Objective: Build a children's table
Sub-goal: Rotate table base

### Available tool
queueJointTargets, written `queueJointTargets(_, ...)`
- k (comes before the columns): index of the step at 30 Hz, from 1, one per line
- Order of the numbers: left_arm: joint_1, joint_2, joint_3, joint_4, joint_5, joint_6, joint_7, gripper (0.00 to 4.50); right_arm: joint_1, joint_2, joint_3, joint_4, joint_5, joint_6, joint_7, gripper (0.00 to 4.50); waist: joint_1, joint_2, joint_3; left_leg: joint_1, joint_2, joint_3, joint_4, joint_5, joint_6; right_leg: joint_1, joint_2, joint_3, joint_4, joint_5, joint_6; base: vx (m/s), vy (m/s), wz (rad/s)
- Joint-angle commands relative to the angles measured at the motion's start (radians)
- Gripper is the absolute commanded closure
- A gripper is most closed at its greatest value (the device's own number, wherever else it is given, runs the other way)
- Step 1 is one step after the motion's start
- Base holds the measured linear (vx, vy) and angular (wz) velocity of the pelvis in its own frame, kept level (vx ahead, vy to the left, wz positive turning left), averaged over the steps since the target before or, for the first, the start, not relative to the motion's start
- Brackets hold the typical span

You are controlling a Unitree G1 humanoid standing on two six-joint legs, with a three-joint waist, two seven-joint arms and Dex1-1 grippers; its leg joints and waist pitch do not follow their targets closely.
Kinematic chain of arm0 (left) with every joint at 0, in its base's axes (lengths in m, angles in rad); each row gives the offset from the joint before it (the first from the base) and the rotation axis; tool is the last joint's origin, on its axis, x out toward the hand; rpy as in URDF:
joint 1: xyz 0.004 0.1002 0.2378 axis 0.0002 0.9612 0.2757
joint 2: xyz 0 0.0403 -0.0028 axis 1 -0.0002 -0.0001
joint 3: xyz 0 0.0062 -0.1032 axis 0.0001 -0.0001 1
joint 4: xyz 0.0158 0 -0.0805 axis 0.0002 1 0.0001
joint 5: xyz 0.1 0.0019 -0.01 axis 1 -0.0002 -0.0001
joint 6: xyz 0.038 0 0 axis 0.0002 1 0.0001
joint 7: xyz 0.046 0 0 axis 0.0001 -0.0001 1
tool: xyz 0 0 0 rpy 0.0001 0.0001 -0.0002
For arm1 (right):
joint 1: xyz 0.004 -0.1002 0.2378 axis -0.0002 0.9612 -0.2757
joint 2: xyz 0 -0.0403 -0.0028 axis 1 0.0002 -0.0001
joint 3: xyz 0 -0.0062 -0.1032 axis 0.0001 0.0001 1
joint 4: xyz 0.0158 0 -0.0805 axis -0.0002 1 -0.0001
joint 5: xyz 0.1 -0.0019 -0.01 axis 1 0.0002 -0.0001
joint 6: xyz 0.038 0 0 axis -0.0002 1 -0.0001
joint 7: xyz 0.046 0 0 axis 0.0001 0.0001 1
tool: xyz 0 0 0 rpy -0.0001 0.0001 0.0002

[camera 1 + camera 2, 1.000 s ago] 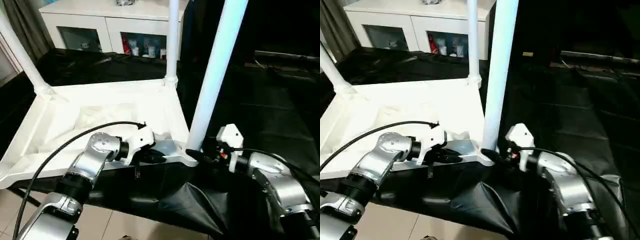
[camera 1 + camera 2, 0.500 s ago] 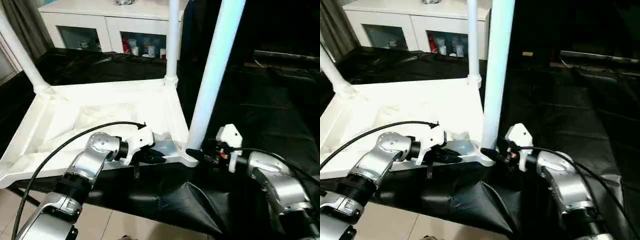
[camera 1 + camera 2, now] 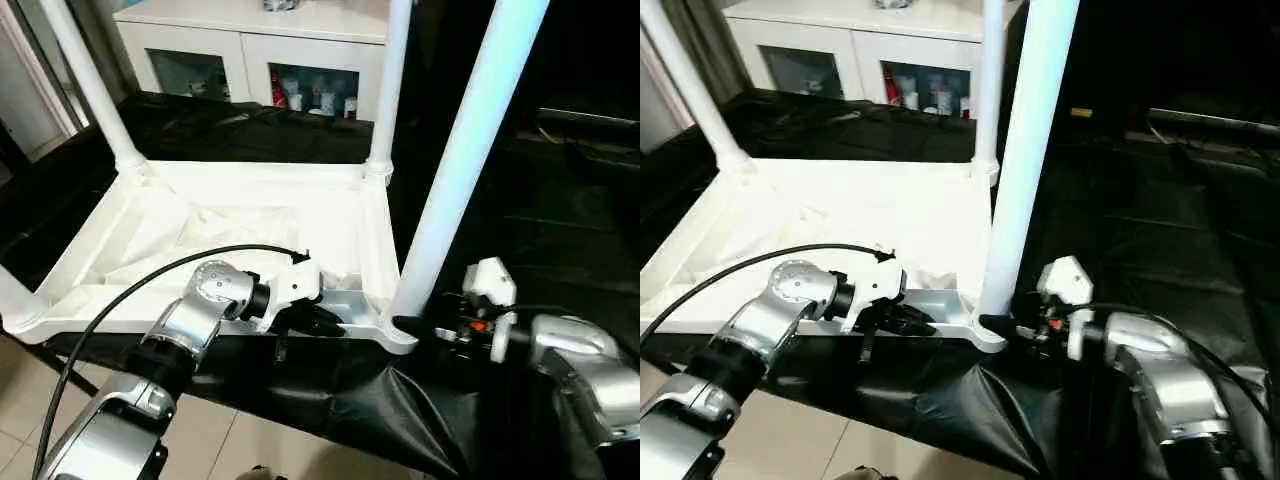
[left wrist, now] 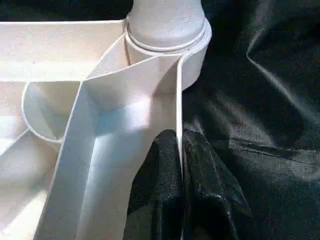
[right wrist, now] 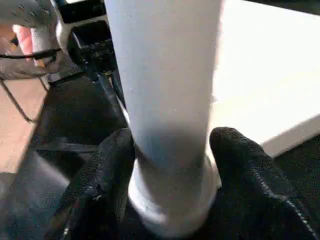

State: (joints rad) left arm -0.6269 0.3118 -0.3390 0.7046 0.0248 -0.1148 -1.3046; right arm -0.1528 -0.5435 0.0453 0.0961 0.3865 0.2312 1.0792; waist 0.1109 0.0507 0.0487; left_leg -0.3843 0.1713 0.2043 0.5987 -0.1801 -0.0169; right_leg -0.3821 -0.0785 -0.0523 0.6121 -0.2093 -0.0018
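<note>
I see the table (image 3: 250, 215) lying upside down on the black cloth (image 3: 560, 230), ribbed underside up, near edge at the cloth's front edge. Four legs stand in sockets: far left (image 3: 90, 85), far right (image 3: 390, 85), near left, near right (image 3: 470, 150). Left gripper (image 4: 179, 187) is pinched tight on the table's near rim, one finger either side of the wall, just beside the near-right socket (image 4: 167, 37). Right gripper (image 5: 172, 175) sits at the base of the near-right leg, fingers (image 5: 250, 185) on either side of the tube where it enters the socket, pressing against it. White cabinet (image 3: 270, 50) stands behind.
</note>
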Motion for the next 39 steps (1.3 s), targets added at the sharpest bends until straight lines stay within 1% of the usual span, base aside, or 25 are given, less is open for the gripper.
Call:
queueJointTargets(1,-0.035,-0.006,-0.005,0.040,0.001,-0.065,-0.019,4.50,0.013,-0.005,-0.006,-0.054,0.034,0.039,0.014,1.57,-0.003,-0.013,-0.065,0.022,0.070,-0.035,-0.071,-0.198,0.059,0.035,-0.082,0.043,-0.072,-0.131,-0.236,0.000,0.000,0.00)
queueJointTargets(3,-0.057,-0.010,-0.009,0.070,0.013,-0.089,-0.013,4.50,0.026,-0.002,0.009,-0.083,0.051,0.066,0.024,1.44,-0.003,-0.015,-0.063,0.021,0.067,-0.034,-0.070,-0.202,0.064,0.034,-0.081,0.043,-0.076,-0.144,-0.231,0.000,0.000,0.00)
queueJointTargets(6,-0.097,-0.017,-0.004,0.122,0.025,-0.122,0.009,4.50,0.043,0.002,0.035,-0.115,0.059,0.093,0.033,1.09,0.001,-0.013,-0.064,0.024,0.070,-0.035,-0.071,-0.210,0.055,0.033,-0.083,0.042,-0.077,-0.160,-0.230,0.000,0.000,0.00)
queueJointTargets(10,-0.127,-0.023,0.014,0.165,0.021,-0.165,0.023,4.50,0.047,0.012,0.045,-0.114,0.035,0.071,0.012,0.83,0.001,-0.015,-0.062,0.022,0.070,-0.036,-0.073,-0.221,0.041,0.033,-0.086,0.043,-0.078,-0.171,-0.233,0.000,0.000,0.00)
queueJointTargets(12,-0.126,-0.015,0.028,0.153,-0.001,-0.140,-0.007,4.50,0.039,0.010,0.032,-0.104,0.033,0.070,0.009,0.61,0.000,-0.015,-0.062,0.023,0.071,-0.036,-0.074,-0.222,0.039,0.032,-0.086,0.043,-0.077,-0.169,-0.235,0.000,0.000,0.00)
queueJointTargets(13,-0.125,-0.011,0.035,0.146,-0.014,-0.121,-0.028,4.03,0.035,0.008,0.025,-0.098,0.034,0.072,0.008,0.55,0.000,-0.016,-0.063,0.022,0.071,-0.035,-0.073,-0.206,0.044,0.033,-0.086,0.043,-0.074,-0.151,-0.240,0.000,0.000,0.00)
queueJointTargets(15,-0.124,-0.003,0.035,0.142,-0.019,-0.118,-0.044,3.92,0.031,0.005,0.020,-0.095,0.033,0.072,0.007,0.39,0.000,-0.015,-0.063,0.023,0.071,-0.035,-0.072,-0.203,0.047,0.032,-0.085,0.042,-0.073,-0.140,-0.245,0.000,0.000,0.00)
queueJointTargets(16,-0.123,0.002,0.035,0.138,-0.022,-0.118,-0.052,3.86,0.027,0.004,0.017,-0.091,0.031,0.070,0.005,0.26,0.001,-0.023,-0.064,0.020,0.070,-0.034,-0.071,-0.192,0.052,0.034,-0.086,0.042,-0.071,-0.127,-0.249,0.000,0.000,0.00)
queueJointTargets(17,-0.117,0.014,0.047,0.118,-0.045,-0.092,-0.076,3.86,0.016,0.002,0.011,-0.077,0.025,0.065,0.001,0.26,0.003,-0.023,-0.064,0.021,0.072,-0.034,-0.071,-0.188,0.055,0.034,-0.087,0.042,-0.071,-0.127,-0.252,0.000,0.000,0.00)
queueJointTargets(19,-0.109,0.025,0.056,0.092,-0.063,-0.060,-0.094,3.48,0.009,0.001,0.008,-0.070,0.024,0.064,0.001,0.05,0.002,-0.021,-0.062,0.021,0.072,-0.032,-0.071,-0.192,0.054,0.031,-0.086,0.041,-0.071,-0.138,-0.257,0.000,0.000,0.00)
queueJointTargets(20,-0.105,0.030,0.058,0.080,-0.070,-0.047,-0.103,3.47,0.006,0.000,0.007,-0.069,0.025,0.065,0.001,0.02,0.000,-0.027,-0.061,0.021,0.071,-0.031,-0.071,-0.194,0.055,0.031,-0.085,0.041,-0.072,-0.144,-0.255,0.000,0.000,0.00)
queueJointTargets(21,-0.099,0.038,0.061,0.062,-0.079,-0.030,-0.114,3.46,0.003,-0.001,0.005,-0.066,0.026,0.066,0.002,0.00,0.001,-0.022,-0.060,0.022,0.072,-0.032,-0.072,-0.196,0.051,0.030,-0.086,0.042,-0.071,-0.162,-0.253,0.000,0.000,0.00)
queueJointTargets(22,-0.081,0.058,0.083,-0.005,-0.119,0.052,-0.132,3.46,-0.007,-0.008,-0.005,-0.054,0.031,0.070,0.008,0.00,0.000,-0.029,-0.060,0.023,0.073,-0.031,-0.073,-0.197,0.049,0.031,-0.086,0.042,-0.069,-0.164,-0.253,0.000,0.000,0.00)
queueJointTargets(24,-0.064,0.079,0.096,-0.061,-0.140,0.107,-0.150,3.07,-0.016,-0.015,-0.016,-0.039,0.032,0.066,0.009,0.00,-0.001,-0.023,-0.060,0.024,0.073,-0.032,-0.073,-0.192,0.044,0.029,-0.087,0.041,-0.068,-0.171,-0.259,0.000,0.000,0.00)
queueJointTargets(25,-0.055,0.091,0.101,-0.089,-0.145,0.132,-0.149,3.01,-0.022,-0.022,-0.023,-0.026,0.028,0.061,0.007,0.00,-0.002,-0.026,-0.058,0.024,0.071,-0.030,-0.072,-0.193,0.043,0.029,-0.083,0.042,-0.069,-0.178,-0.253,0.000,0.000,0.00)
queueJointTargets(26,-0.055,0.091,0.101,-0.089,-0.145,0.132,-0.149,2.99,-0.022,-0.022,-0.023,-0.026,0.028,0.061,0.007,0.00,-0.002,-0.025,-0.059,0.024,0.072,-0.031,-0.073,-0.193,0.044,0.029,-0.085,0.043,-0.069,-0.179,-0.253,0.000,0.000,0.00)
queueJointTargets(27,-0.043,0.107,0.103,-0.130,-0.151,0.170,-0.148,2.91,-0.032,-0.030,-0.034,-0.005,0.020,0.049,0.000,0.00,-0.002,-0.027,-0.060,0.025,0.073,-0.031,-0.072,-0.188,0.042,0.030,-0.086,0.043,-0.068,-0.178,-0.253,0.000,0.000,0.00)
queueJointTargets(28,-0.030,0.122,0.104,-0.168,-0.154,0.203,-0.145,2.76,-0.041,-0.036,-0.045,0.013,0.017,0.041,-0.004,0.00,-0.004,-0.026,-0.058,0.024,0.071,-0.030,-0.073,-0.185,0.042,0.027,-0.084,0.043,-0.069,-0.180,-0.252,0.000,0.000,0.00)
queueJointTargets(29,-0.003,0.151,0.105,-0.232,-0.142,0.266,-0.120,2.63,-0.061,-0.043,-0.061,0.046,0.000,0.016,-0.021,0.00,-0.005,-0.027,-0.059,0.025,0.072,-0.030,-0.073,-0.185,0.040,0.028,-0.084,0.043,-0.068,-0.180,-0.251,0.000,0.000,0.00)
queueJointTargets(32,0.023,0.170,0.106,-0.282,-0.134,0.314,-0.095,2.45,-0.077,-0.038,-0.066,0.071,-0.019,-0.006,-0.049,0.00,-0.009,-0.025,-0.057,0.026,0.070,-0.031,-0.074,-0.192,0.032,0.027,-0.083,0.044,-0.070,-0.201,-0.243,0.000,0.000,0.00)
queueJointTargets(33,0.047,0.178,0.113,-0.329,-0.146,0.359,-0.078,2.19,-0.093,-0.025,-0.068,0.096,-0.038,-0.032,-0.081,0.00,-0.011,-0.024,-0.056,0.025,0.069,-0.031,-0.074,-0.194,0.032,0.027,-0.082,0.043,-0.072,-0.206,-0.243,0.000,0.000,0.00)
queueJointTargets(35,0.090,0.196,0.119,-0.416,-0.171,0.439,-0.071,2.10,-0.112,-0.009,-0.068,0.129,-0.062,-0.061,-0.121,0.00,-0.019,-0.026,-0.057,0.026,0.071,-0.032,-0.075,-0.192,0.021,0.027,-0.084,0.044,-0.068,-0.195,-0.251,0.000,0.000,0.00)
queueJointTargets(37,0.143,0.237,0.097,-0.506,-0.174,0.510,-0.092,2.01,-0.127,0.009,-0.068,0.150,-0.065,-0.074,-0.141,0.00,-0.025,-0.024,-0.058,0.025,0.068,-0.032,-0.075,-0.180,0.029,0.029,-0.080,0.043,-0.067,-0.176,-0.254,0.000,0.000,0.00)
queueJointTargets(38,0.160,0.251,0.086,-0.522,-0.161,0.521,-0.095,1.88,-0.137,0.019,-0.066,0.162,-0.080,-0.091,-0.166,0.00,-0.028,-0.027,-0.057,0.025,0.067,-0.030,-0.073,-0.173,0.036,0.027,-0.076,0.043,-0.068,-0.169,-0.253,0.000,0.000,0.00)
queueJointTargets(39,0.172,0.261,0.079,-0.539,-0.156,0.534,-0.092,1.71,-0.145,0.025,-0.065,0.173,-0.092,-0.106,-0.183,0.00,-0.030,-0.026,-0.056,0.022,0.065,-0.031,-0.074,-0.171,0.040,0.027,-0.075,0.043,-0.069,-0.172,-0.251,0.000,0.000,0.00)
